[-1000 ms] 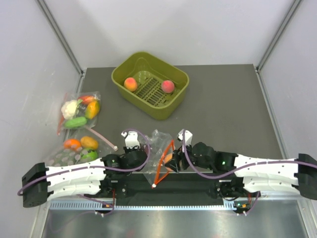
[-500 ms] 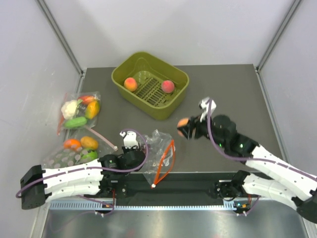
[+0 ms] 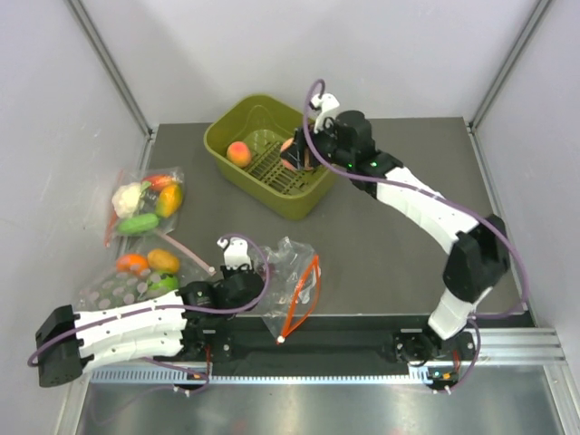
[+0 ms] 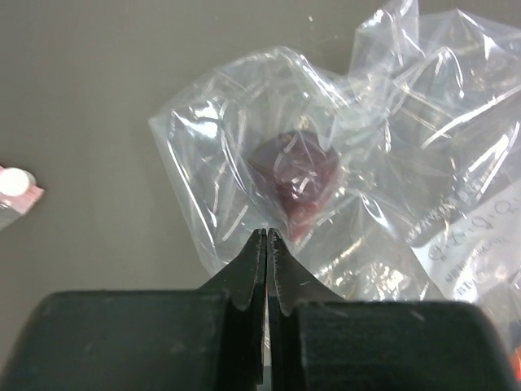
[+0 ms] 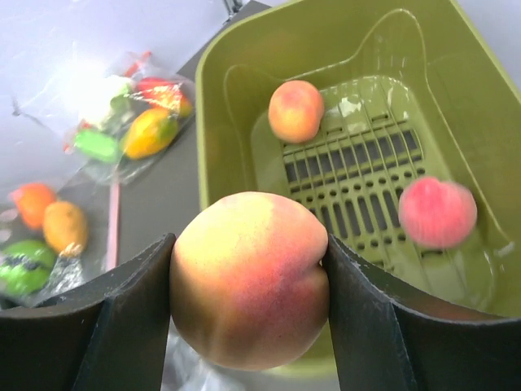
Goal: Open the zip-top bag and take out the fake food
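Green plastic lies under the right jaws: the basket point(image 3: 223, 145) at the far side of the worktop point(image 3: 399, 236) is reached by the right arm, which is stretched out over it. One peach-like fruit point(image 5: 248, 281) is held between these jaws, which are pressed on its two sides and stand as wide as the fruit itself. In the top view the fruit point(image 3: 289, 149) is seen over the right part of the basket. In the right wrist view, however, the near wall of the basket point(image 5: 213, 122) is seen just behind the lower part of the fruit, so it cannot be told surely how far inside the rim it hangs.

The two other fruits point(image 5: 295, 110) point(image 5: 437, 212) are lying apart on the slotted floor.

The coming move is judged to be a release. The floor is straight below the jaws, and the fruit is round, so no long axis must be considered. A drop too near the wall could be a risk.

The zip-top bag point(image 3: 290, 272) is lying at the near edge, well apart from the basket, with its orange zip strip point(image 3: 304, 299) to the right. The left jaws are fully closed on a fold of its clear plastic point(image 4: 326, 163). Two bags of vegetables point(image 3: 145, 201) are lying at the left.
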